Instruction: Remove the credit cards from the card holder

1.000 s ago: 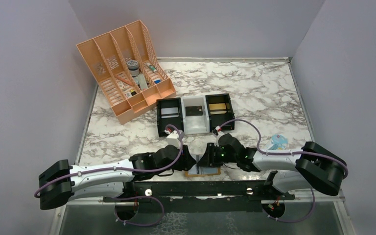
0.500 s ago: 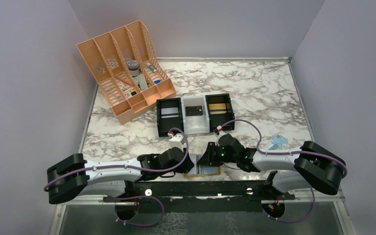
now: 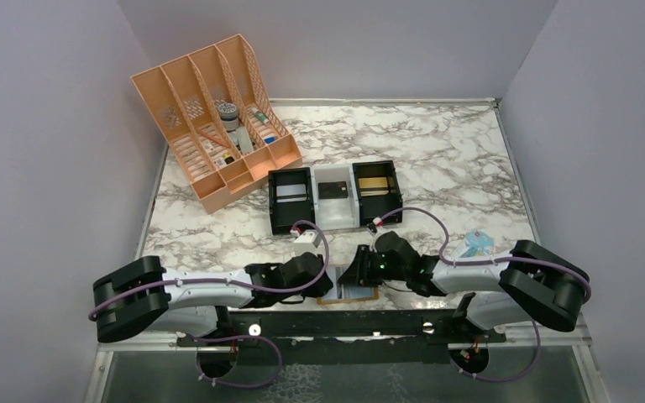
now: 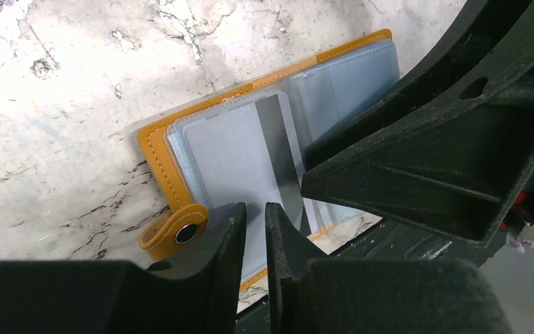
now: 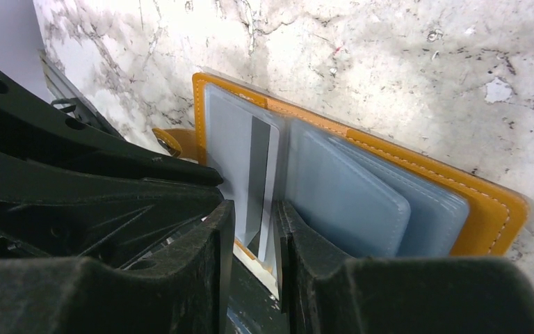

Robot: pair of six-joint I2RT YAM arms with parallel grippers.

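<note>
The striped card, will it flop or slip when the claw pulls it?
The card looks thin and flat, so it is probably stiff and light. Its smooth face may slip. It lies in the card holder, whose pocket might drag.

The card holder looks like smooth mustard leather with pale stitching and a shiny metal snap, its inner sleeves clear glossy plastic over a matt grey credit card with a darker stripe, the bench polished marble-look, and the left end effector matt black plastic.
</note>
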